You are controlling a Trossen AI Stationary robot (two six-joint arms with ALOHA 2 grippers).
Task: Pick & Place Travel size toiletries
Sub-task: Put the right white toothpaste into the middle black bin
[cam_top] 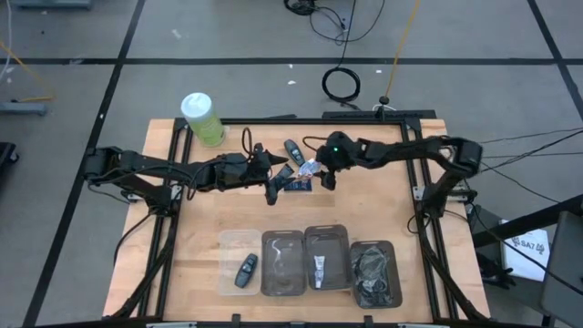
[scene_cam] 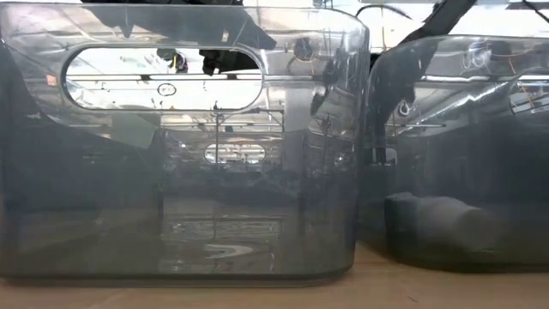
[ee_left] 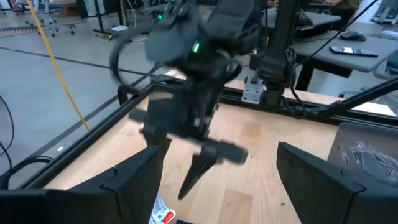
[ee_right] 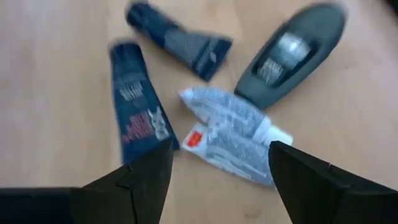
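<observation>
The travel size toiletries lie in a small heap [cam_top: 299,177] at the table's middle. In the right wrist view they are a white-silvery tube pair [ee_right: 231,134] and two dark navy tubes [ee_right: 137,106] [ee_right: 180,40], flat on the wood beside a dark deodorant bottle [ee_right: 292,53]. My right gripper [ee_right: 217,180] [cam_top: 322,179] hangs open just above them, slanting down, touching nothing. My left gripper [ee_left: 217,186] [cam_top: 273,189] stands open at the heap's left side, holding nothing. Another white tube [cam_top: 320,271] lies in a clear bin.
A green canister with a white lid [cam_top: 202,118] stands at the far left. Several clear bins [cam_top: 283,262] line the near edge; one holds a deodorant bottle [cam_top: 244,270], one crumpled clear plastic. The other deodorant bottle [cam_top: 292,150] lies behind the heap.
</observation>
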